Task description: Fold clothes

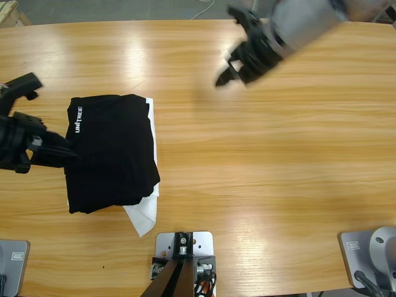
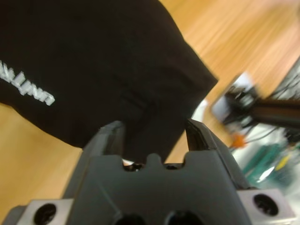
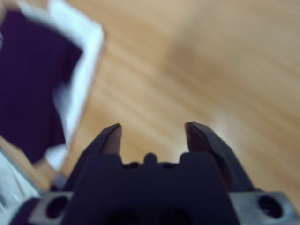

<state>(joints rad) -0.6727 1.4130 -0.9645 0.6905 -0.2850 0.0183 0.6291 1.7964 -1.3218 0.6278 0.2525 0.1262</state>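
Observation:
The black T-shirt (image 1: 111, 148) lies folded into a rough rectangle at the table's left, its white "UNITREE" lettering (image 1: 78, 119) near the far left corner. My left gripper (image 1: 68, 154) comes in from the left edge at the shirt's left side. In the left wrist view the shirt (image 2: 117, 56) fills the upper left of the frame, and my left gripper (image 2: 152, 129) is open with the fabric's edge between its jaws. My right gripper (image 1: 226, 71) hangs above bare wood at the upper middle. In the right wrist view it (image 3: 152, 129) is open and holds nothing, with the shirt (image 3: 28, 79) far to its left.
A white garment (image 1: 145, 216) lies under the shirt, showing along its right edge and as a corner at the front; its border (image 3: 84, 61) also appears in the right wrist view. Bare wooden table (image 1: 278, 173) stretches across the middle and right.

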